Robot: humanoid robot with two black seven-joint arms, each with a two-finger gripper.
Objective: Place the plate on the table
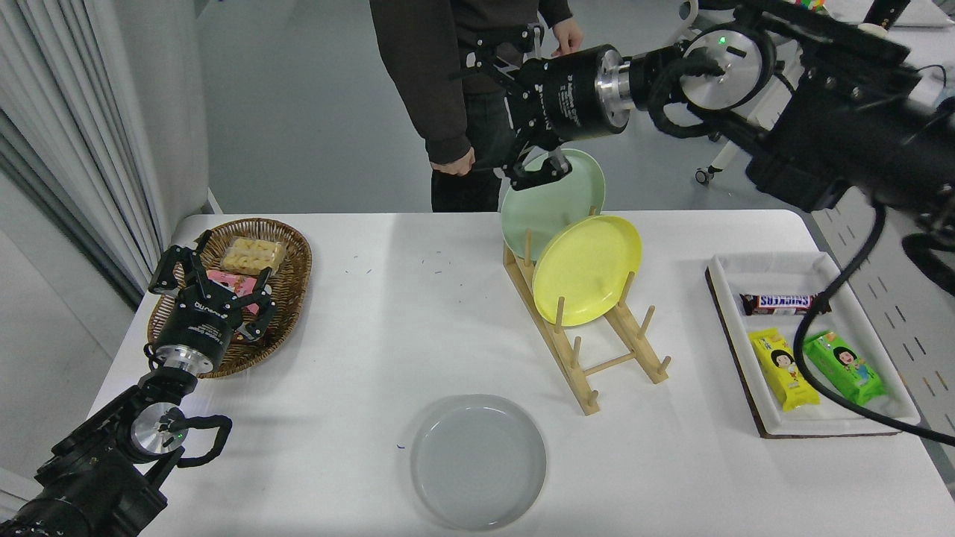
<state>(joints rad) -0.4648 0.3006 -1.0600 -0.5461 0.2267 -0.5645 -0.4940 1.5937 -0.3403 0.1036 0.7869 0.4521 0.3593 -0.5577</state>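
The pale grey plate (478,461) lies flat on the white table (388,321) near its front edge, with nothing touching it. My right gripper (506,112) is open and empty, raised high above the table's far edge, above the mint green plate (548,195) and far from the grey plate. My left gripper (211,280) is open and parked at the lower left, over the wicker basket (291,298).
A wooden rack (589,358) holds the mint green plate and a yellow plate (588,268). A white tray (727,280) with snack bars is at the right. A person (440,82) stands at the far side, close behind my right gripper.
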